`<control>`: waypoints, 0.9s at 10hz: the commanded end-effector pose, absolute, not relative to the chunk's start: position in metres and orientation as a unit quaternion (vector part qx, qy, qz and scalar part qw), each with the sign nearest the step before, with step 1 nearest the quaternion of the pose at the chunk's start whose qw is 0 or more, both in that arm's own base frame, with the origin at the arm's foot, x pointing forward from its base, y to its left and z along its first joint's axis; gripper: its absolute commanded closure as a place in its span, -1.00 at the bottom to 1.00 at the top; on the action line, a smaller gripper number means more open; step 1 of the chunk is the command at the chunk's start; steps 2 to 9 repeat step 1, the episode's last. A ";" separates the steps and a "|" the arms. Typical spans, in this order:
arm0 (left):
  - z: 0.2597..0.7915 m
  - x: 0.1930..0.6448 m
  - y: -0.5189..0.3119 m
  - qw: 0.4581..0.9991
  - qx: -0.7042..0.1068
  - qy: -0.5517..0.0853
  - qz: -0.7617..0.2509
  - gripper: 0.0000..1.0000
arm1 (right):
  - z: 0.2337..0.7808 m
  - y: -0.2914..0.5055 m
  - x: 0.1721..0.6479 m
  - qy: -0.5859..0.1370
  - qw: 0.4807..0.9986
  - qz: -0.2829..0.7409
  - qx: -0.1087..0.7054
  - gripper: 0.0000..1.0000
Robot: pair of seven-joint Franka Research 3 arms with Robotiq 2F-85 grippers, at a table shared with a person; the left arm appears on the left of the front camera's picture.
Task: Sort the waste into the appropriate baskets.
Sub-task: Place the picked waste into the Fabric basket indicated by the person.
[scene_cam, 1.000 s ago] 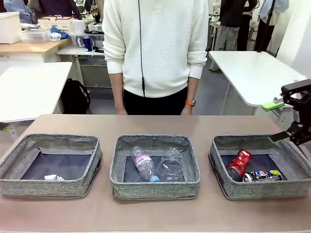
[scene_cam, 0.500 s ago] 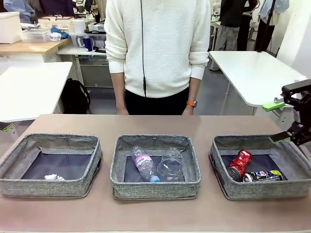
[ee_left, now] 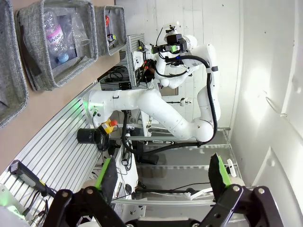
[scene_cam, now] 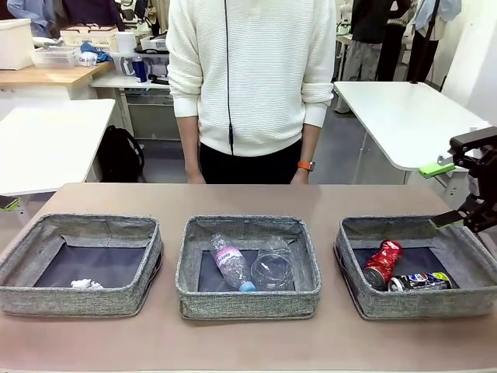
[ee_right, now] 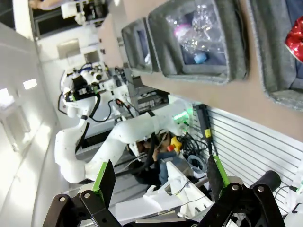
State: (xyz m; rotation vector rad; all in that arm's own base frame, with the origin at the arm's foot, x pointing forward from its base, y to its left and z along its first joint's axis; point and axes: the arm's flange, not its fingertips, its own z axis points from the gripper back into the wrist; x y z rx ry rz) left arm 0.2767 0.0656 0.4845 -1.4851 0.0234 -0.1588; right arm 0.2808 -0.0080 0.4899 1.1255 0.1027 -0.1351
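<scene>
Three grey woven baskets stand in a row. The left basket [scene_cam: 78,301] holds a crumpled white paper wad [scene_cam: 85,284]. In the middle basket [scene_cam: 248,303] lie a small clear bottle [scene_cam: 231,264] with a purple label and a clear plastic cup [scene_cam: 272,270]. The right basket [scene_cam: 419,305] holds a crushed red can [scene_cam: 382,263] and a dark printed can [scene_cam: 419,281]. My right gripper [scene_cam: 441,194] hangs open and empty above that basket's far right corner. Its own view looks down past the table's near edge, fingers apart [ee_right: 160,177]. My left gripper [ee_left: 163,170] is open too, off the table's left side.
A person in a white sweater [scene_cam: 252,78] stands at the far edge, hands down behind the table. Bare brown tabletop [scene_cam: 248,198] runs between the baskets and the person. White tables [scene_cam: 46,140] stand behind.
The person has shifted slightly to the right. The grippers, the baskets and the waste have not moved.
</scene>
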 end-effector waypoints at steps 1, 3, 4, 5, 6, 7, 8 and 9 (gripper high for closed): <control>0.488 0.276 0.064 0.728 -0.682 0.010 -0.072 -1.00 | 0.493 -0.004 0.281 0.056 0.837 -0.072 0.539 -1.00; 0.488 0.276 0.064 0.728 -0.682 0.010 -0.072 -1.00 | 0.493 -0.004 0.281 0.056 0.837 -0.072 0.539 -1.00; 0.488 0.276 0.064 0.728 -0.682 0.010 -0.072 -1.00 | 0.493 -0.004 0.281 0.056 0.837 -0.072 0.539 -1.00; 0.488 0.276 0.064 0.728 -0.682 0.010 -0.072 -1.00 | 0.493 -0.004 0.281 0.056 0.837 -0.072 0.539 -1.00; 0.488 0.276 0.064 0.728 -0.682 0.010 -0.072 -1.00 | 0.493 -0.004 0.281 0.056 0.837 -0.072 0.539 -1.00; 0.488 0.276 0.064 0.728 -0.682 0.010 -0.072 -1.00 | 0.493 -0.004 0.281 0.056 0.837 -0.072 0.539 -1.00; 0.488 0.276 0.064 0.728 -0.682 0.010 -0.072 -1.00 | 0.493 -0.004 0.281 0.056 0.837 -0.072 0.539 -1.00; 0.488 0.276 0.064 0.728 -0.682 0.010 -0.072 -1.00 | 0.493 -0.004 0.281 0.056 0.837 -0.072 0.539 -1.00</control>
